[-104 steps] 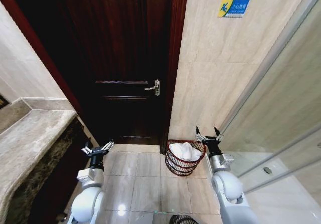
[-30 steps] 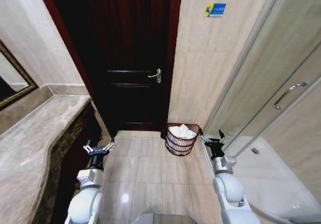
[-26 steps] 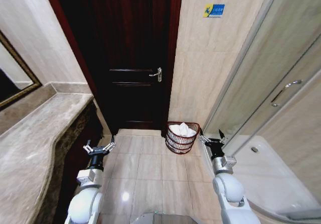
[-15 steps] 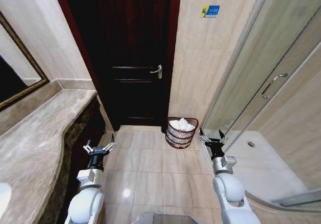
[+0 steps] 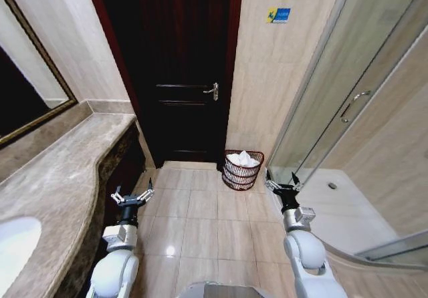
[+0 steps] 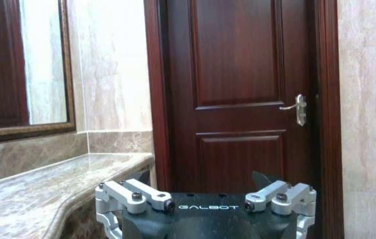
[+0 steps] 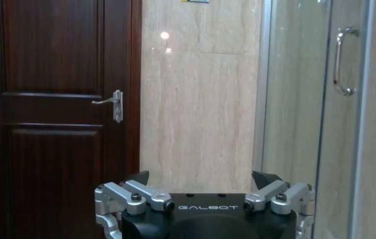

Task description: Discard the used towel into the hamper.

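The job looks done, so the sound course now is to keep both arms low and clear of the marble surface [image 5: 60,178] at left and the glass shower door [image 5: 348,104] at right. The hamper [image 5: 242,170] stands on the far floor by the dark door [image 5: 184,77], the white towel [image 5: 242,159] inside it. Left gripper [image 5: 132,198] and right gripper [image 5: 282,186] point forward at matching height, both released and empty.

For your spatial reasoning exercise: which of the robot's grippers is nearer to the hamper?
The right gripper. It hangs open well short of the hamper, off its right side. The left gripper, also open, is across the tiled floor, by the counter.
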Controlling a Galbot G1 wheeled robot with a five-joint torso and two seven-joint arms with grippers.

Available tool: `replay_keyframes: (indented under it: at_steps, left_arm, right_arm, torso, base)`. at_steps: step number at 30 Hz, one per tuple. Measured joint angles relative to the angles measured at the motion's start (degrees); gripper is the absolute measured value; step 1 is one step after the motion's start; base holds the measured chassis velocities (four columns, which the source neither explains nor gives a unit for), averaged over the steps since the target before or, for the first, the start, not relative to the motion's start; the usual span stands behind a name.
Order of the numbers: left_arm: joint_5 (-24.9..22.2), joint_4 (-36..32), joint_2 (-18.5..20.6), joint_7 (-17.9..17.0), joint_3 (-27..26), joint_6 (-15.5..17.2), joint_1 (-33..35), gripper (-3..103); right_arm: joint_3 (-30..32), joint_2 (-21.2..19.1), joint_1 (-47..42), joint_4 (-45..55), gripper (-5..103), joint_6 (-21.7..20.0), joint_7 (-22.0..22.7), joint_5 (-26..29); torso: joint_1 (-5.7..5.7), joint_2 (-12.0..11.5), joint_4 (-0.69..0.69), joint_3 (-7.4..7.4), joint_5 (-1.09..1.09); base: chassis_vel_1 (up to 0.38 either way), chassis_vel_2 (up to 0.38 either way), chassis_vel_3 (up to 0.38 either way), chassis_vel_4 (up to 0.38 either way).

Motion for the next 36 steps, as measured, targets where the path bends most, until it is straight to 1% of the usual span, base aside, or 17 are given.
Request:
replay_keyframes:
  at_steps: [10,22,36]
  left_arm:
    - [0.0,0.0,0.0,0.0,0.0,0.0,0.0,100]
    - [0.0,0.0,0.0,0.0,0.0,0.0,0.0,100]
    - [0.0,0.0,0.0,0.0,0.0,0.0,0.0,100]
  right_arm:
    - [0.0,0.0,0.0,0.0,100,0.0,0.0,0.0]
    - [0.0,0.0,0.0,0.0,100,0.0,0.0,0.0]
    - [0.0,0.0,0.0,0.0,100,0.0,0.0,0.0]
  torso:
    - [-0.02,0.0,0.00,-0.01,0.00]
    - [0.02,0.0,0.01,0.00,0.00]
    - [0.00,0.0,0.00,0.00,0.00]
  base:
    - [0.120,-0.105,-0.104,0.107]
    - [0.058,-0.067,-0.067,0.067]
    - [0.103,-0.086,-0.095,0.101]
